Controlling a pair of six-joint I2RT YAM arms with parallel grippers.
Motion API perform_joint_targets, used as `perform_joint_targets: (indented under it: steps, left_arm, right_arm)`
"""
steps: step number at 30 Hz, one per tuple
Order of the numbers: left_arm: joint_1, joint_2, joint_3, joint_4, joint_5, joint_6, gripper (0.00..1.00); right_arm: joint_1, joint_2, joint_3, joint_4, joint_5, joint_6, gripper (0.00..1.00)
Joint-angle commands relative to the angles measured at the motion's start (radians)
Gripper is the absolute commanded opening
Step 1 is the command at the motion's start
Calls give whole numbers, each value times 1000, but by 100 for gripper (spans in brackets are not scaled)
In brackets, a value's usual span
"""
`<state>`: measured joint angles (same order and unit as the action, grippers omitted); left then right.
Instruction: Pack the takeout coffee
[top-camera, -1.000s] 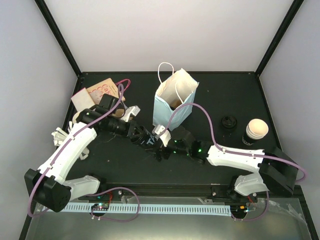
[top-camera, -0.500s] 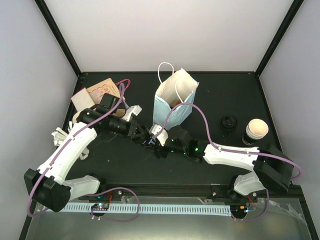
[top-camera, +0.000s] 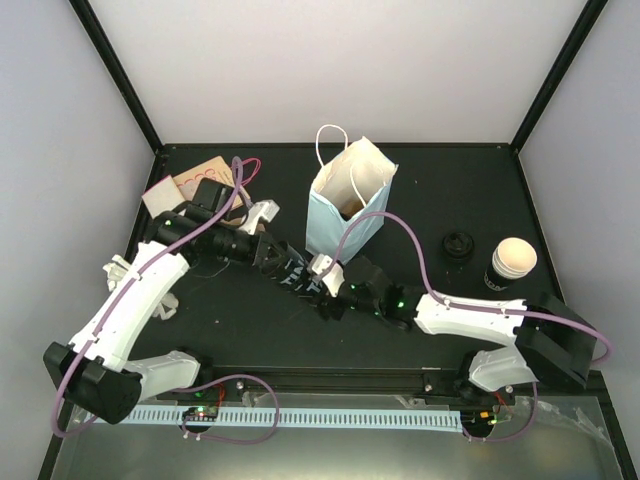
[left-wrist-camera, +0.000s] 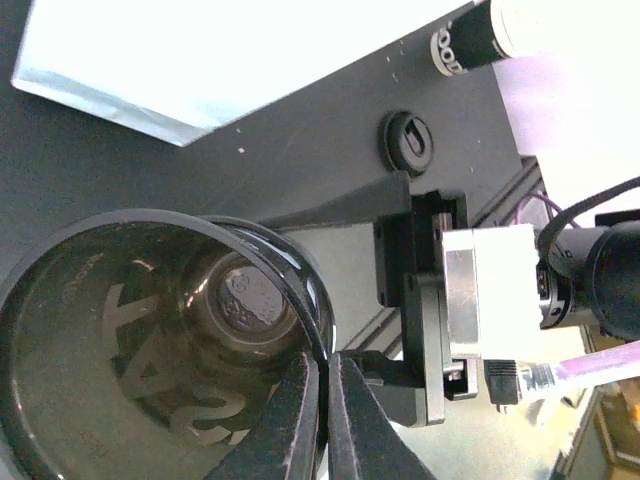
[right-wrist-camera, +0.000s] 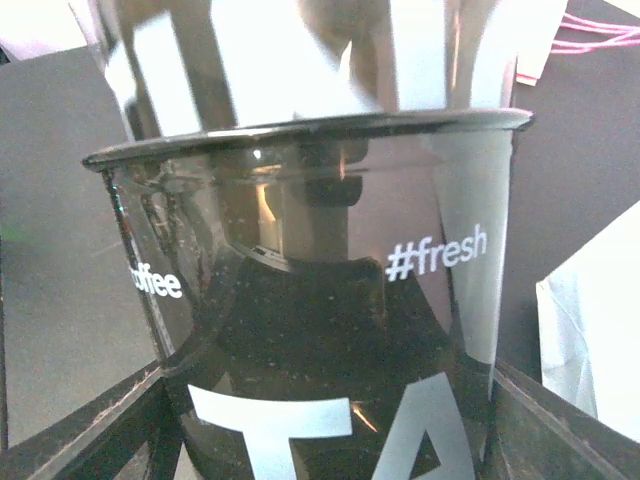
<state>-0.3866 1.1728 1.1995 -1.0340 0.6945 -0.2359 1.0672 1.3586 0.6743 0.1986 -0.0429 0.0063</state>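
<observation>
A black see-through takeout cup (top-camera: 297, 273) printed with white letters hangs between both arms just left of the light blue paper bag (top-camera: 348, 200). My left gripper (left-wrist-camera: 325, 400) is shut on the cup's rim (left-wrist-camera: 300, 300), one finger inside and one outside. My right gripper (right-wrist-camera: 325, 430) is closed round the cup's body (right-wrist-camera: 320, 300), with a finger against each side wall. From above, the left gripper (top-camera: 282, 263) and the right gripper (top-camera: 322, 286) meet at the cup. The bag stands upright with its mouth open.
A second dark cup with a white lid (top-camera: 513, 260) stands at the right, with a loose black lid (top-camera: 458, 244) beside it. Brown cardboard pieces (top-camera: 195, 180) lie at the back left. White plastic parts (top-camera: 125, 270) lie by the left arm.
The right gripper has narrowed from wide open onto the cup's body. The left arm has moved slightly left and toward the back.
</observation>
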Motion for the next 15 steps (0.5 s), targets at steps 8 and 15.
perform_joint_targets:
  steps: [8,15]
  left_arm:
    - [46,-73,81,-63,-577,-18,2]
    - [47,-51,-55,-35,-858,-43,2]
  right_arm:
    - [6,-56,-85,41,80,35,76]
    - [7,-89,-119,68,119,61,77]
